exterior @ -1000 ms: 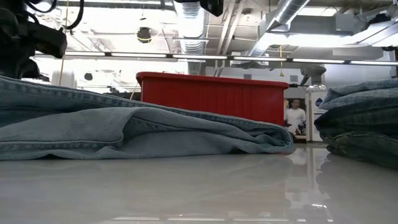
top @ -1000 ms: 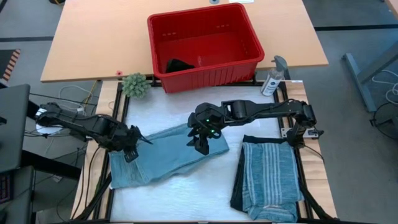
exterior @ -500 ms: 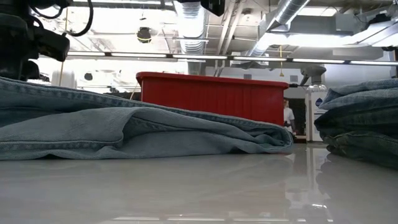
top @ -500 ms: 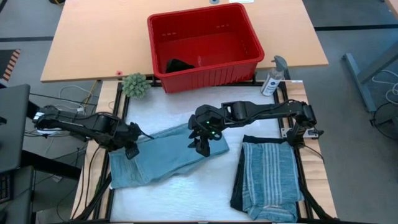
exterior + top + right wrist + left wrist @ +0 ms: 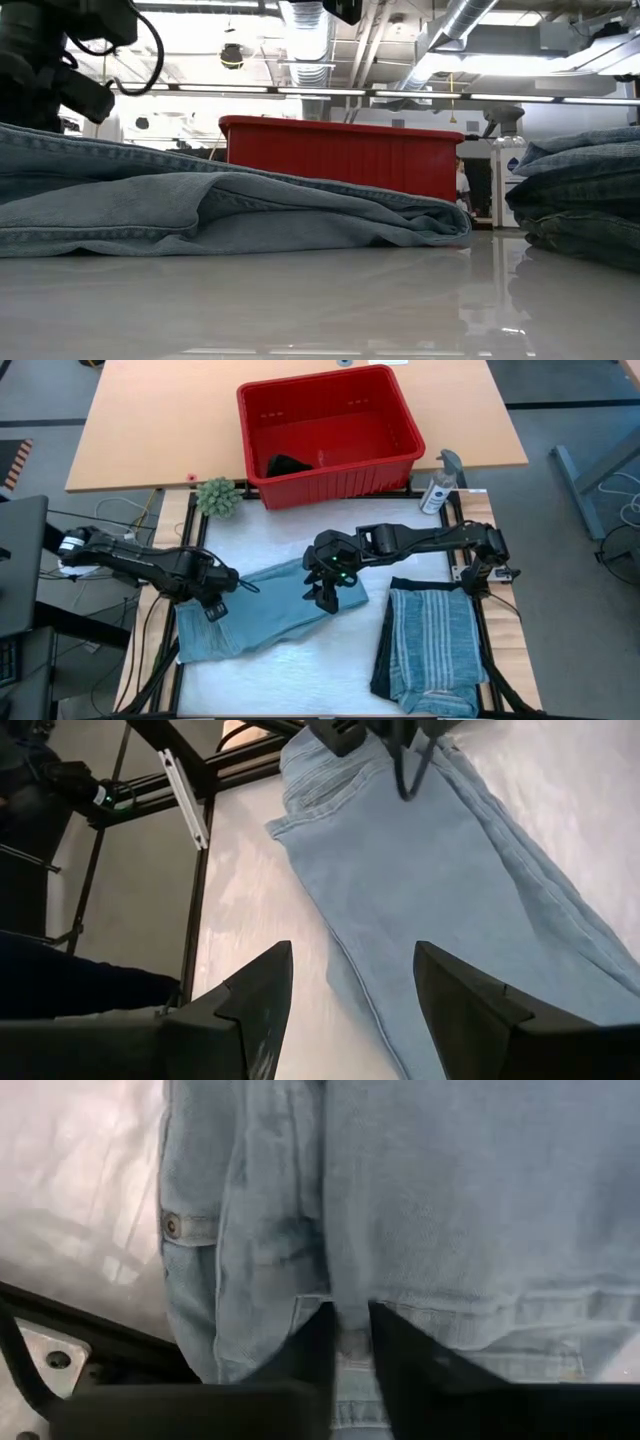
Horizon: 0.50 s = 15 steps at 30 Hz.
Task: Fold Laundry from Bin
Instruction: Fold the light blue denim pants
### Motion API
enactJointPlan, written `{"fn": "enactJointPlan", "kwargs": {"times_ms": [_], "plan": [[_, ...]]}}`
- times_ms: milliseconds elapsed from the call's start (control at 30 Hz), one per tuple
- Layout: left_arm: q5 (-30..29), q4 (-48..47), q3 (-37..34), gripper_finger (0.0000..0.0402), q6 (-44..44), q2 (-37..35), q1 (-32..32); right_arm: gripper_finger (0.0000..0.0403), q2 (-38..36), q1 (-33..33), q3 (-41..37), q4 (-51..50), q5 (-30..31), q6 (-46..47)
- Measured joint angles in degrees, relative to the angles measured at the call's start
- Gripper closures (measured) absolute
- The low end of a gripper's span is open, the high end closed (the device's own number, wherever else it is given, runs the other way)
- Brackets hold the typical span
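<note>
So the light blue denim jeans [image 5: 265, 610] lie flat mid-table, near the bright red plastic bin [image 5: 330, 432]. Left gripper [image 5: 213, 605] hovers over them, jaws narrow; right gripper [image 5: 324, 595] hovers above, jaws wide.

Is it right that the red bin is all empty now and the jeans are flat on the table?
Not quite. The red bin isn't empty: the high view shows a small black item lying inside. The jeans do lie flat on the table.

Bright overhead ceiling lights [image 5: 300, 92], glare on the glossy tabletop [image 5: 320, 310], soft shadows.
</note>
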Motion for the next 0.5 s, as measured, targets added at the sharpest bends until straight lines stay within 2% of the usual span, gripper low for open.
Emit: {"fn": "enactJointPlan", "kwargs": {"times_ms": [67, 300, 367, 500], "plan": [[-0.04, -0.26, 0.02, 0.0387, 0.0, 0.66, 0.26, 0.017, 0.0, 0.02, 0.0, -0.02, 0.0, 0.0], [-2.29, -4.42, 3.35, 0.0398, -1.64, 0.76, 0.32, 0.017, 0.0, 0.0, 0.0, -2.85, 0.8, 0.01], [-2.53, -4.78, 4.76, 0.0399, -2.31, 0.74, 0.32, 0.017, 0.0, 0.0, 0.0, -6.3, 5.98, 0.02], [-4.1, -5.67, 6.9, 0.04, -2.34, 0.74, 0.32, 0.0172, 1.32, -0.51, 0.0, -12.04, 21.85, 0.54]]}}
